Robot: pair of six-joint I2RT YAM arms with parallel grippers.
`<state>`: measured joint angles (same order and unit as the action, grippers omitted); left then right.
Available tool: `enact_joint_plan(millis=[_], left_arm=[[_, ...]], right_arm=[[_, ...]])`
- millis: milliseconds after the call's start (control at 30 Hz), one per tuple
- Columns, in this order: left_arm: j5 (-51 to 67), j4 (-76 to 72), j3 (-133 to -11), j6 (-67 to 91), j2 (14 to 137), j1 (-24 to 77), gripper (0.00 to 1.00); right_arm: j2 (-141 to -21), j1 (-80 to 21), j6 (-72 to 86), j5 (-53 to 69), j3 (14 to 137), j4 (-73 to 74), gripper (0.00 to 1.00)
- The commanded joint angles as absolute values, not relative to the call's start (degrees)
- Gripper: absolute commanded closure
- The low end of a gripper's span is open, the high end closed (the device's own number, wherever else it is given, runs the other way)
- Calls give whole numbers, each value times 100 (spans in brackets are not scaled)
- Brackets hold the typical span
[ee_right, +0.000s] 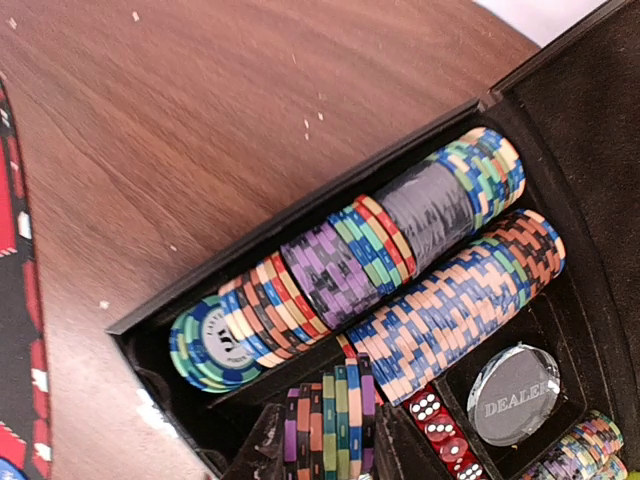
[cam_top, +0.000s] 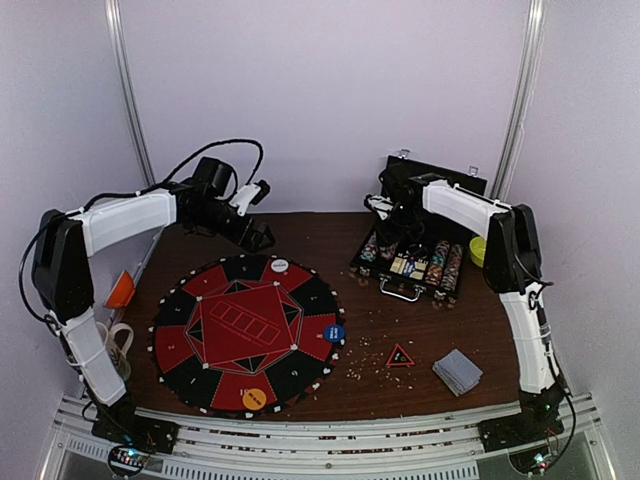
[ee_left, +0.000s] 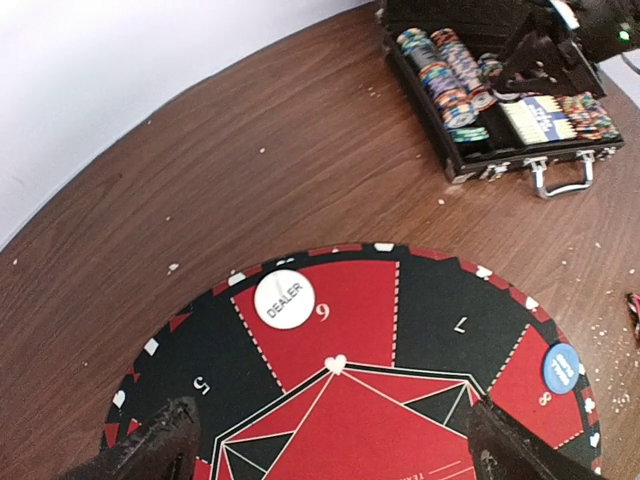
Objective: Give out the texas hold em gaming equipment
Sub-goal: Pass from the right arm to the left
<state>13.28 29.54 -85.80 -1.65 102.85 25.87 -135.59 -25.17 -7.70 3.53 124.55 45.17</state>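
Now we log the right fingers (ee_right: pixel 262 452) closed on a short stack of poker chips (ee_right: pixel 330 420) inside the open chip case (ee_right: pixel 590 130). The left fingers (ee_left: pixel 160 445) gape wide, empty, above the round mat (ee_left: pixel 430 320), near its white DEALER disc (ee_left: pixel 284 299). The card decks lie in the case.

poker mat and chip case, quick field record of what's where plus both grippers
mat: round red-and-black poker mat, left-centre
discs: white dealer disc at mat's far edge; blue disc at right edge; orange disc at near edge
cards: card decks, in chip case
case: black chip case open, far right
left: left gripper open, near mat's far edge
right: right gripper shut on poker chips in case
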Motion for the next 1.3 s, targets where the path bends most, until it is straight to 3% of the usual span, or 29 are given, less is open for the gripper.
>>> enact_joint_plan(millis=[0,300,467,667,933,1100,1267], left_arm=[[1836,2658,-8476,-490,9983,2549,4],[2747,1735,-7781,-826,9247,2593,6],[3652,1091,-7480,-1514,8718,3103,10],[2316,303,-6911,-3204,8442,4316,4],[1468,-152,-7055,-3284,9168,4824,2],[1692,114,-7357,-2631,9636,4873,2],[1842,451,-7514,-2378,9878,4875,15]], right_arm=[[-13190,-2410,-313,859,12709,4475,100],[-12748,-2271,314,1641,12716,4339,100],[-12369,-2300,779,2190,12725,4586,100],[-11493,-2608,1386,3262,11363,4173,100],[-10458,-3318,2820,4445,9073,2208,100],[-10285,-3620,3779,4730,8334,871,100],[-10351,-3679,3927,4683,8202,677,100]])
